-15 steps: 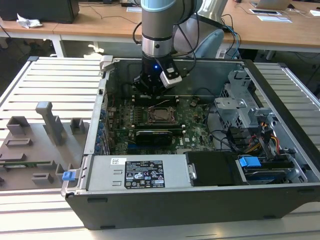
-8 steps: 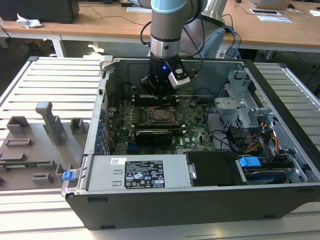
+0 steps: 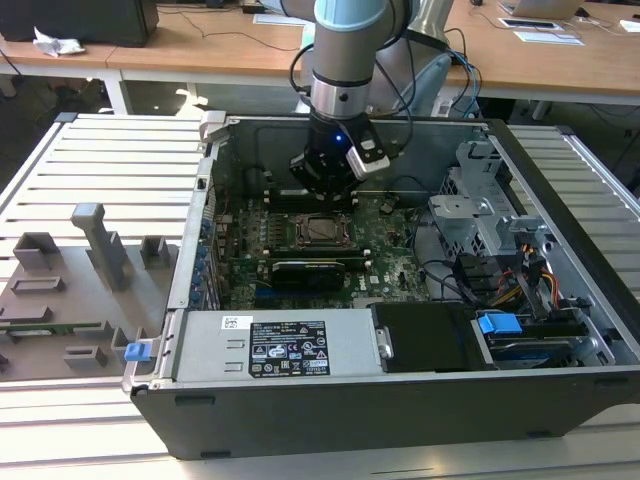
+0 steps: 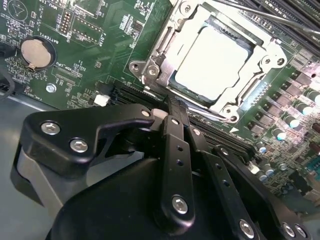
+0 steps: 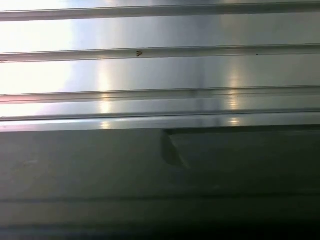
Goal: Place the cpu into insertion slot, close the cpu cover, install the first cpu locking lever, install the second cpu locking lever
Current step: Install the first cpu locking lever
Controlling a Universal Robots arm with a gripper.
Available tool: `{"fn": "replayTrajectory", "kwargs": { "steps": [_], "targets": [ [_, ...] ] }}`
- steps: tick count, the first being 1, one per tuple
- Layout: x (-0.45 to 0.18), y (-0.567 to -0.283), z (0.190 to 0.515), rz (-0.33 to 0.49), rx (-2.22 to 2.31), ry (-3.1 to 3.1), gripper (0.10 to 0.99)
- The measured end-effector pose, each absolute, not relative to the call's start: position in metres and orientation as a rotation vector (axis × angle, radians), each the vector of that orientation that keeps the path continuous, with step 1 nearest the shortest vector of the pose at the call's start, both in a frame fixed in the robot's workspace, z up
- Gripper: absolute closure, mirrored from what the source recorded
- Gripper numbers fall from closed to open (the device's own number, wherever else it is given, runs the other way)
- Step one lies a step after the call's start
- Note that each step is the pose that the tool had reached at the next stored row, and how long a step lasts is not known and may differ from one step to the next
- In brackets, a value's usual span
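1. Above the green motherboard (image 3: 392,240), inside an open computer case (image 3: 560,400), the gripper (image 3: 322,188) hangs tip-down. In the second wrist view its black links converge and the fingers (image 4: 173,131) are drawn together, with nothing seen between them.
2. Its tip sits over a long black slot (image 4: 220,134) that runs just beside the socket's metal frame.
3. Next to that, the cpu (image 4: 210,57) lies flat in the insertion slot (image 4: 174,81). Its pale silver top shows through the square opening of the cpu cover (image 4: 162,47), which lies down around it.
4. A thin metal rod (image 4: 270,17) runs past the cover on the side away from the gripper; I cannot tell whether it is a locking lever.
5. A coin cell battery (image 4: 36,52) sits on the board, well apart from the socket.
6. Farther out in the exterior view, a labelled power supply (image 3: 285,345) fills the case's near side. A blue-tabbed drive bay (image 3: 498,325) is toward the exterior view's right. A grey fixture tray (image 3: 70,285) rests on the ribbed metal table (image 3: 100,150) at the exterior view's left.
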State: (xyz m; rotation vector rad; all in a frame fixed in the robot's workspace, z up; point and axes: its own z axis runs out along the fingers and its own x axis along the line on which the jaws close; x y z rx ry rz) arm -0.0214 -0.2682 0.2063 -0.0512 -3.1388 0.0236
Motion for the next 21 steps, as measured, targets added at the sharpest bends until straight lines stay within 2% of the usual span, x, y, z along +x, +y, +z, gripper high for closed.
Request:
{"fn": "replayTrajectory", "kwargs": {
  "steps": [14, 21],
  "targets": [
    [-0.017, -0.272, 0.202, 0.008, -0.051, -3.139, 0.980],
    [-0.018, -0.278, 0.212, 0.012, -0.051, -3.140, 0.980]
  ]
}}
